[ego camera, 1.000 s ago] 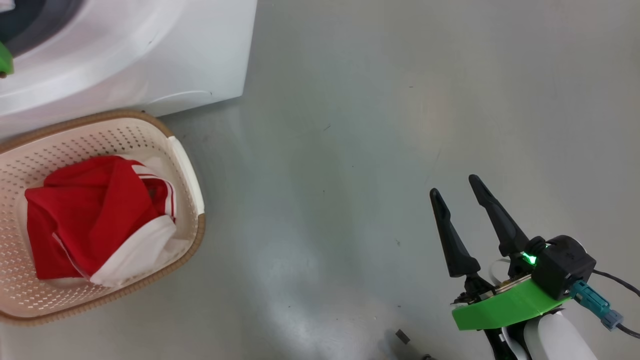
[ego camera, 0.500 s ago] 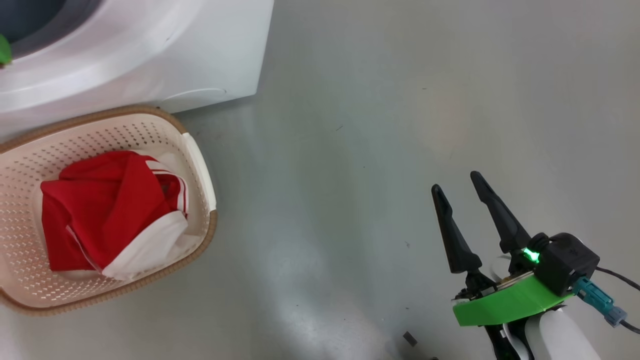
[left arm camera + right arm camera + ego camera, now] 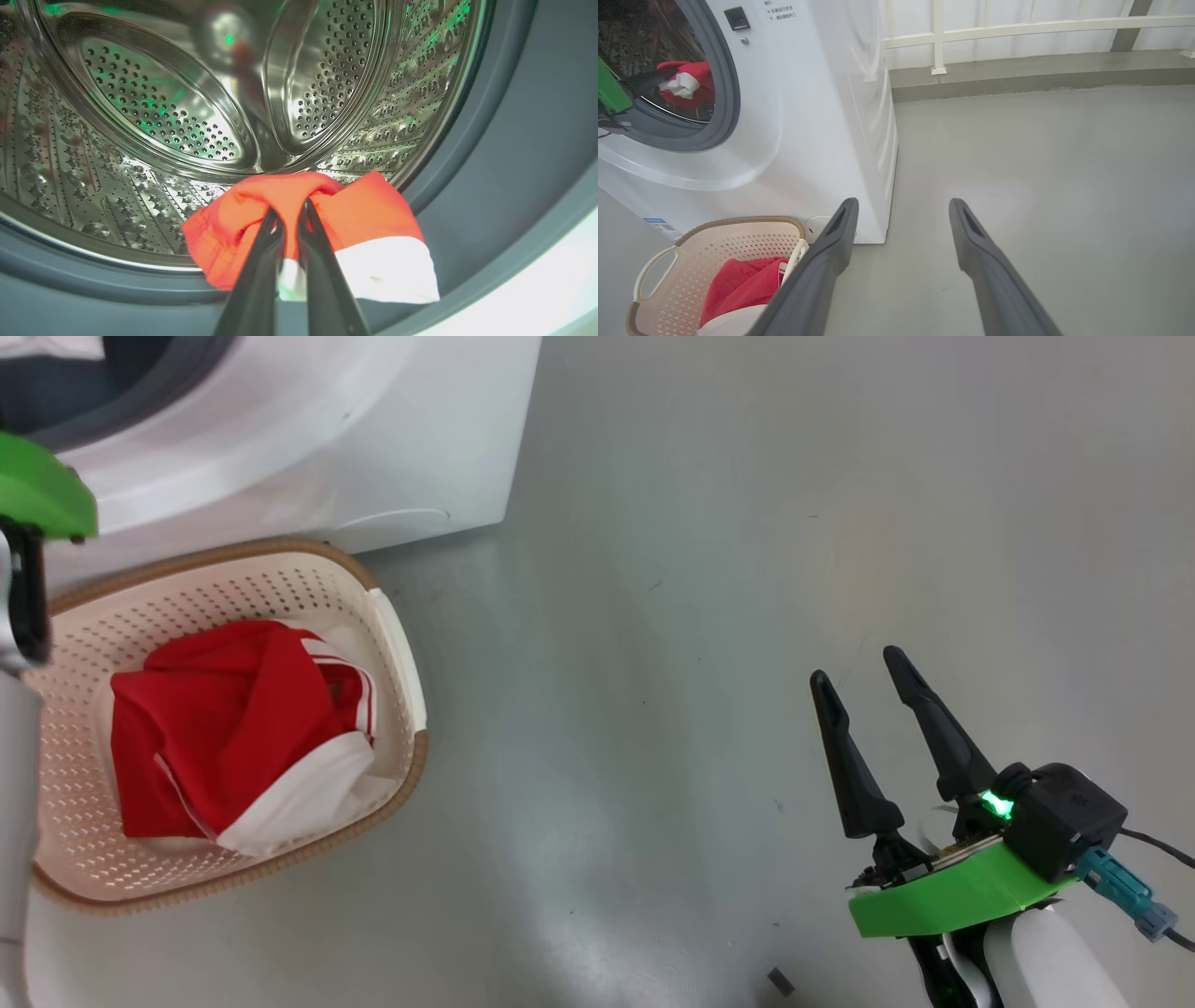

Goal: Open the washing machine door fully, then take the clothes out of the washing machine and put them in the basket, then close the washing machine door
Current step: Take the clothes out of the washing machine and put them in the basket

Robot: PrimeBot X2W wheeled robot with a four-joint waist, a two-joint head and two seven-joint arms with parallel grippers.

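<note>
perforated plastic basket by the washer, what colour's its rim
Brown, woven-look rim on the cream perforated basket; clearest in the head view.

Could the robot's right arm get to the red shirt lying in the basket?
Probably yes: its jaws stand open, only bare floor lies between the right arm and the open-topped basket, and the red shirt lies uncovered inside. Whether the reach suffices is unclear.

The polished perforated steel drum (image 3: 154,116) gleams; the red-and-white cloth garment (image 3: 364,219) looks soft, matt; the cream perforated plastic basket (image 3: 233,588) carries a brown woven-look rim (image 3: 417,765).
</note>
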